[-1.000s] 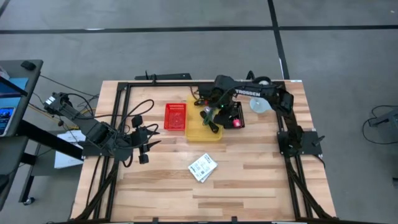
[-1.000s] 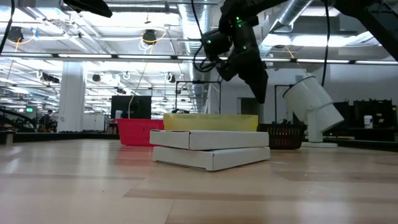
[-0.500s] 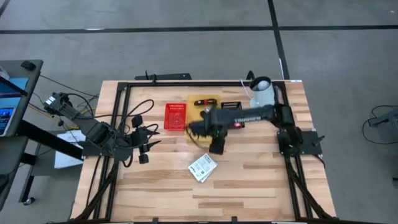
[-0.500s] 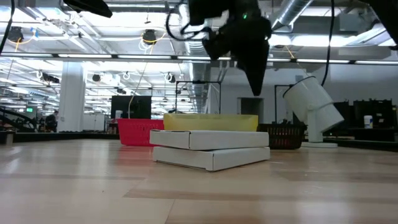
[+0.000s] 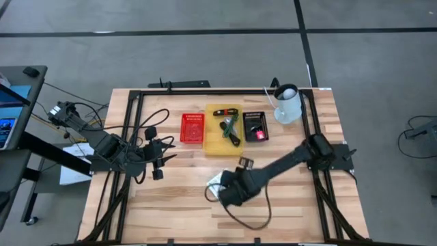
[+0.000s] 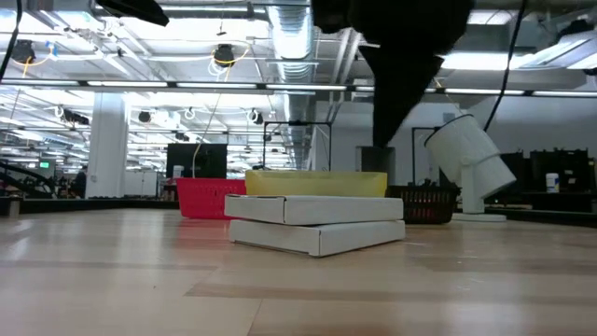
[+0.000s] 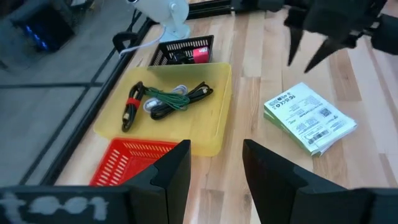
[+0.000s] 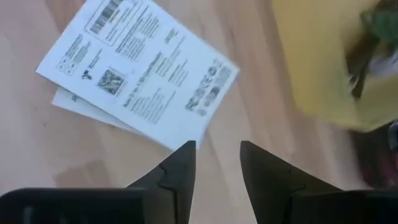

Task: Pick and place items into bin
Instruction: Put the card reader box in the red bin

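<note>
Two white printed packets (image 5: 216, 182) lie stacked flat on the table's middle, the upper one (image 8: 134, 68) skewed on the lower. My right gripper (image 8: 217, 163) hangs open just above them, pointing steeply down; its fingers (image 7: 292, 53) stay clear of the packets (image 7: 309, 118). A yellow tray (image 5: 213, 145) toward the far side holds green and black cables and a red-banded tool (image 7: 165, 102). My left gripper (image 7: 217, 163) waits open at the table's left (image 5: 158, 156), with nothing between its fingers.
A red basket (image 5: 192, 128) stands left of the yellow tray, and a black basket (image 5: 256, 126) with a pink-red piece stands right of it. A white tilted cylinder on a foot (image 5: 287, 104) is at the far right. Black frame rails (image 5: 136, 130) line the table's sides.
My right gripper has swung from above the yellow tray toward the table's near edge and left, tipping more steeply downward, and now hangs over the white packets. Its finger gap looks the same. The packets have kept their place.
</note>
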You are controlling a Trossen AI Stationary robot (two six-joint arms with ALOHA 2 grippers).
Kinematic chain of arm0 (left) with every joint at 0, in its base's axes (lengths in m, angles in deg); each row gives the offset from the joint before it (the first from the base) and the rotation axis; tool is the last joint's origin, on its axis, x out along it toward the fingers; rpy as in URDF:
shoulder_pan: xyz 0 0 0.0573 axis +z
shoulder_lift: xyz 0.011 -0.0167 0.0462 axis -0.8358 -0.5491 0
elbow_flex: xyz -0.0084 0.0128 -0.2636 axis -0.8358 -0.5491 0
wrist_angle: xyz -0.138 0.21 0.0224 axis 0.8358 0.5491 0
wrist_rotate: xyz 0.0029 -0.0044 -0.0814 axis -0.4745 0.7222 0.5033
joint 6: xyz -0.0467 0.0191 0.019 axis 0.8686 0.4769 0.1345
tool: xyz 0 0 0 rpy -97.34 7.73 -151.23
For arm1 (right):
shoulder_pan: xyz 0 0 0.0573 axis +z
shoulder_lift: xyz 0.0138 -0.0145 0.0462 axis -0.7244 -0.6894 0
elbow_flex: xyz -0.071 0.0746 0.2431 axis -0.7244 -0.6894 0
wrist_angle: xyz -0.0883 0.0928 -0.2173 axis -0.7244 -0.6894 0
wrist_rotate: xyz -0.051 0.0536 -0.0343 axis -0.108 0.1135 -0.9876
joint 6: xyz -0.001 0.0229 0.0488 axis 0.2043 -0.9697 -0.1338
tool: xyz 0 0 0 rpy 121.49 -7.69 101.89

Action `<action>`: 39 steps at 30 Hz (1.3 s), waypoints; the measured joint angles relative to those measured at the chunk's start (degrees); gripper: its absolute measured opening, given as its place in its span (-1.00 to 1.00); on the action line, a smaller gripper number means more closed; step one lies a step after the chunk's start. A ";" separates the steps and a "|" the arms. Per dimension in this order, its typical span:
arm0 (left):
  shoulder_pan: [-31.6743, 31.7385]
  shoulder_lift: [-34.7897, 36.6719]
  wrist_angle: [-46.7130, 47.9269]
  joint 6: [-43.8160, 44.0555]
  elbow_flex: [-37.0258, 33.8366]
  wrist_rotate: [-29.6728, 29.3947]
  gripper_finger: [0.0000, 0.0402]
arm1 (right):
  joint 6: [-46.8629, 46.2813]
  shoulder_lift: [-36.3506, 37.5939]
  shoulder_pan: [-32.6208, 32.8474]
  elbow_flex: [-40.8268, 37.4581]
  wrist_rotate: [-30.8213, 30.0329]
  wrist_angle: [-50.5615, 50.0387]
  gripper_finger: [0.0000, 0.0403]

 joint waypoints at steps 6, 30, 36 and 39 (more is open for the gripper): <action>-0.02 -0.01 -0.13 -17.26 0.02 -0.04 -0.32 | -18.92 0.00 5.02 -4.31 -4.78 0.51 -0.40; 0.16 -0.04 -6.43 -21.19 -0.54 2.87 -0.32 | -41.84 -0.02 12.28 -16.94 -1.25 13.98 -0.40; 1.33 -1.96 -7.35 -27.41 -3.83 8.05 -0.32 | -36.75 -0.02 12.28 -16.94 2.22 13.45 -0.40; 1.38 -4.61 -7.39 -35.27 -6.65 14.30 -0.32 | -35.38 -0.02 12.22 -16.94 2.18 12.63 -0.40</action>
